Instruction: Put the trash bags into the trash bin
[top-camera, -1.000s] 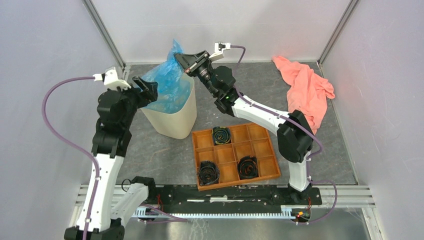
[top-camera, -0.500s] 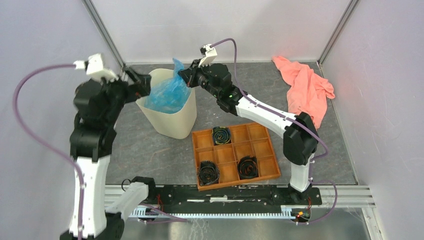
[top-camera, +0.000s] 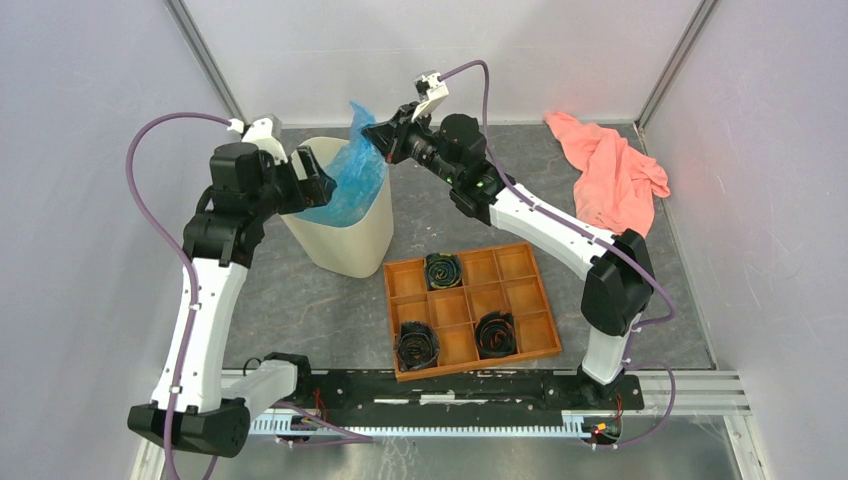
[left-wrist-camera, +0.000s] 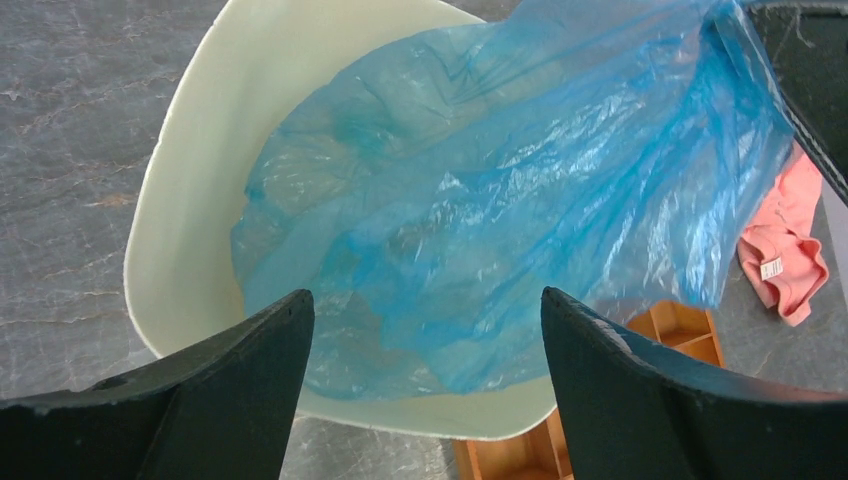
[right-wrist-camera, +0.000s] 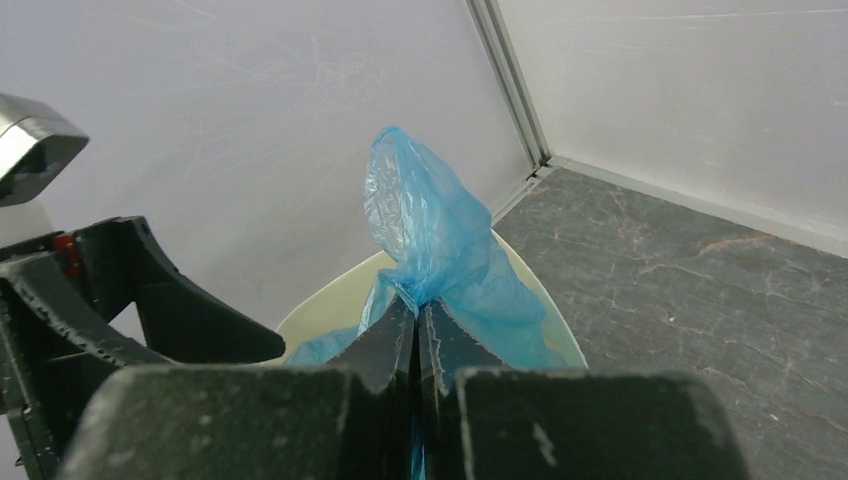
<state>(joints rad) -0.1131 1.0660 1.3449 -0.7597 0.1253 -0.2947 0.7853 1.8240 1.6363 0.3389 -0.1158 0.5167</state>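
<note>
The right gripper (right-wrist-camera: 417, 305) is pinching a corner of the bag (top-camera: 356, 180) above the far rim of the bin (top-camera: 348, 250), the rest sagging inside. The left gripper (top-camera: 322, 183) is hovering spread over the bin. Next, likely lowering and tucking that corner in.

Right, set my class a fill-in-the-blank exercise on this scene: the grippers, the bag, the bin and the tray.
1. The right gripper is shut on the ___ trash bag.
2. The left gripper hangs over the trash bin with its jaws ___.
3. The orange tray holds ___ black rolls.
4. The pink cloth lies on the robot's ___ side.

Missing words: blue; open; three; right.
</note>
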